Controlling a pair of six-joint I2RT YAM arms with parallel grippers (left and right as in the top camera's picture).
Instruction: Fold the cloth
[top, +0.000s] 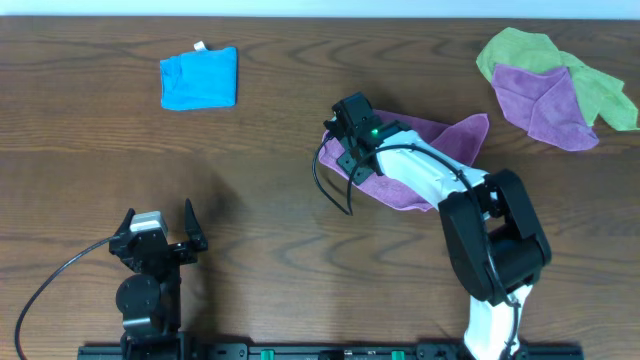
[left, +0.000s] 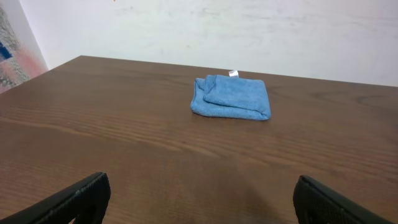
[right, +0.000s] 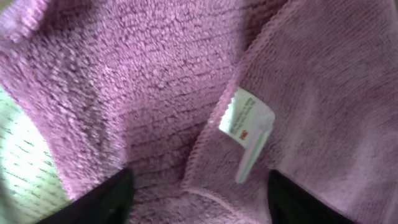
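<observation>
A purple cloth (top: 455, 135) lies crumpled at the table's centre. My right gripper (top: 345, 142) hangs over its left end. In the right wrist view the cloth (right: 137, 93) fills the frame, with a hemmed edge and a white tag (right: 247, 118) on it. The right gripper (right: 202, 202) is open, its fingers either side of the hemmed edge, close over the fabric. My left gripper (top: 158, 215) is open and empty near the front left edge, far from the cloth; it also shows in the left wrist view (left: 199, 199).
A folded blue cloth (top: 198, 78) lies at the back left, also in the left wrist view (left: 231, 98). A green cloth (top: 520, 50) and another purple cloth (top: 545, 105) lie heaped at the back right.
</observation>
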